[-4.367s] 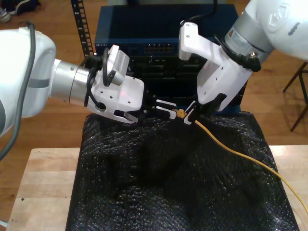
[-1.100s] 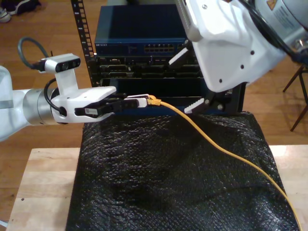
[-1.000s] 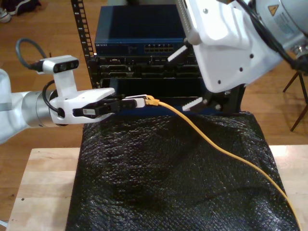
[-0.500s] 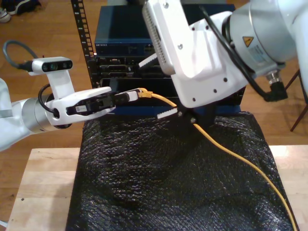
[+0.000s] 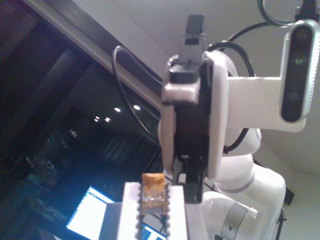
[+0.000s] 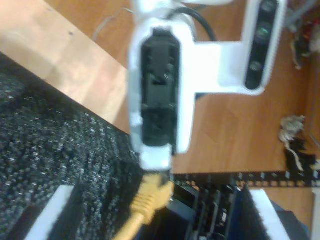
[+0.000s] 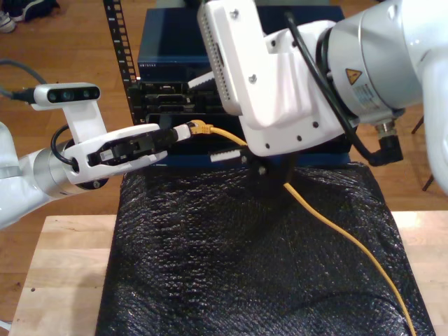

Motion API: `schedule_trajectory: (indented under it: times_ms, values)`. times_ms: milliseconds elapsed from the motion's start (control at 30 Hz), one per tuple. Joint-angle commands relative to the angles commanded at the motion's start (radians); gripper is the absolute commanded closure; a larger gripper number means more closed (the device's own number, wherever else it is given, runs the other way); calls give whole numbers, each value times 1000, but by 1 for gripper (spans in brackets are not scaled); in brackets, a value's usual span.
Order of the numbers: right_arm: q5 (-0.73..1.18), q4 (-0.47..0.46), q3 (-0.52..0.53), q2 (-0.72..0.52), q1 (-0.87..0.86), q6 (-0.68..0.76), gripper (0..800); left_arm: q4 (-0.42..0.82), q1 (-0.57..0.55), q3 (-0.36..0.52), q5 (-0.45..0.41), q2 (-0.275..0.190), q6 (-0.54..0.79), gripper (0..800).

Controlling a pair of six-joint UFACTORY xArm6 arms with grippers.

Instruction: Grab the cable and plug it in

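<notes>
My first pincer (image 7: 185, 131) is closed on the clear plug end of the yellow cable (image 7: 329, 224), up in the air in front of the blue rack (image 7: 168, 49). My second pincer (image 7: 212, 117) is wide open just beside the plug. The cable hangs down over the black wrap (image 7: 231, 273) on the worktop (image 7: 63, 280).

Wooden table (image 7: 63, 269); black textured mat (image 7: 231, 266) on it.
</notes>
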Motion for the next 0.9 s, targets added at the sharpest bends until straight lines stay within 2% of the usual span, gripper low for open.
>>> schedule_trajectory:
  times_ms: [133, 367, 500, 900]
  values:
    - [0, 0, 8, 0, 0, 2, 210, 0, 0, 0, 6, 2, 0, 799]
    - [0, 0, 15, 2, 0, 3, 307, 0, -2, 2, 20, 2, -2, 799]
    - [-2, 0, 15, 0, 0, 5, 425, 2, -2, 2, 21, 3, -2, 799]
    - [0, 41, 17, 2, 0, 5, 467, 0, -3, 2, 46, 3, -80, 799]
